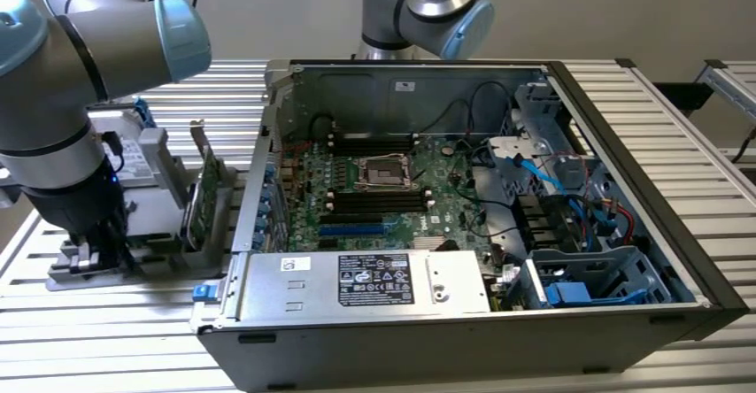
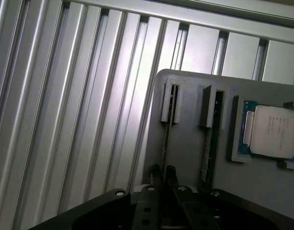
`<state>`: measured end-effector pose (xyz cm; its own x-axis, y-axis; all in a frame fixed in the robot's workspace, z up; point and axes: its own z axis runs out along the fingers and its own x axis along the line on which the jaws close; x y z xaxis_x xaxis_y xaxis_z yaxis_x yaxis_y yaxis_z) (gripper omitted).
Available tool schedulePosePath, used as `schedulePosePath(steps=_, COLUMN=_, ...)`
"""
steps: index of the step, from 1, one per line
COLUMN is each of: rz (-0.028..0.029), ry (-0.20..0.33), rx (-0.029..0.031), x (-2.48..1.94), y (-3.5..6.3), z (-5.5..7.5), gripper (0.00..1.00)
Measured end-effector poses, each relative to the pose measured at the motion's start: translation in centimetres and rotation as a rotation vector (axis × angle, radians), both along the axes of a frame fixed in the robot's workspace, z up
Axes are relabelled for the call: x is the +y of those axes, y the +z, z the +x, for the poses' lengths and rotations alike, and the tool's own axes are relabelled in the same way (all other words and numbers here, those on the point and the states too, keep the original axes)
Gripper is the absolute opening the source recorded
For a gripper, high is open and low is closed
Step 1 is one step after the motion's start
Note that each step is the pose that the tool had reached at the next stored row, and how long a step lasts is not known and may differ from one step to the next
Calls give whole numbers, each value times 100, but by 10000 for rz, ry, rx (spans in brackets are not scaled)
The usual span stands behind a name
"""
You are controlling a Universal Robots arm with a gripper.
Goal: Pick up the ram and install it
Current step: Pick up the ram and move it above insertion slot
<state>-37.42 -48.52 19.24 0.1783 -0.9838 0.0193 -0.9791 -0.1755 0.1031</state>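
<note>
Ram (image 2: 166, 139), a long, thin circuit-board stick seen edge-on, is straddled by the black tool (image 2: 163, 173), set narrow with a slim gap showing. Judged light, stiff and fragile, it is best taken by its top edge. It is stood in the grey slotted holder (image 2: 187, 139) on the slatted aluminium worktop (image 2: 89, 96), at nine o'clock from the open computer case (image 1: 354, 349).

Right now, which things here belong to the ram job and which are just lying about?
Job: thin ram stick standing edge-on; black gripper; green motherboard in the open case.
Idle: green card with metal bracket; grey drive with blue tabs; silver-topped processor.
</note>
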Motion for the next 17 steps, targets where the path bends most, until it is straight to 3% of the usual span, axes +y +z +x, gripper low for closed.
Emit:
schedulePosePath(steps=7, rz=2, ry=-699, rx=0, x=0, y=0, z=0, gripper=15)
schedulePosePath(steps=17, rz=2, ry=-786, rx=-1, x=0, y=25, z=0, gripper=15)
